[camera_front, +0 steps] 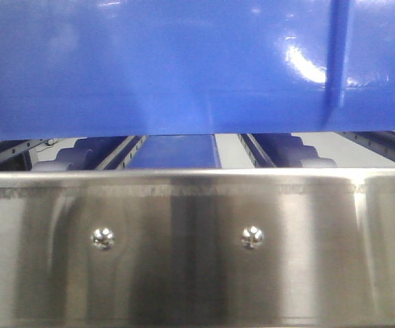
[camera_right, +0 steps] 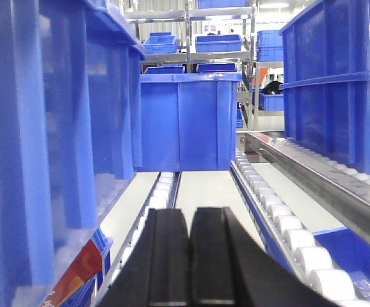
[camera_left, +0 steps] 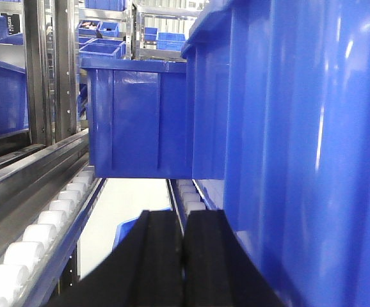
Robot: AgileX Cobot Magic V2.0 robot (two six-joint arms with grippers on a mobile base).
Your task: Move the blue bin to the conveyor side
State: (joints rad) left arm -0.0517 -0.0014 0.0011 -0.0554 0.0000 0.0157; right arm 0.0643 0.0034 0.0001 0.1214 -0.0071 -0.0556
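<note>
The blue bin (camera_front: pixel 184 61) fills the upper half of the front view, its bottom edge above the roller lanes. In the left wrist view its ribbed wall (camera_left: pixel 300 128) rises close on the right of my left gripper (camera_left: pixel 184 220), which is shut with nothing between its fingers. In the right wrist view the bin's wall (camera_right: pixel 44 128) stands close on the left of my right gripper (camera_right: pixel 189 217), also shut and empty. Whether either gripper touches the bin I cannot tell. The conveyor is out of view.
A shiny steel rail (camera_front: pixel 197 239) with two screw heads crosses in front. Another blue crate (camera_right: pixel 185 121) sits farther along the white roller tracks (camera_right: pixel 281 224). A tall blue crate (camera_right: pixel 338 83) stands right. Red goods (camera_right: pixel 76 268) show below the bin. Shelves of small blue bins (camera_left: pixel 108 38) behind.
</note>
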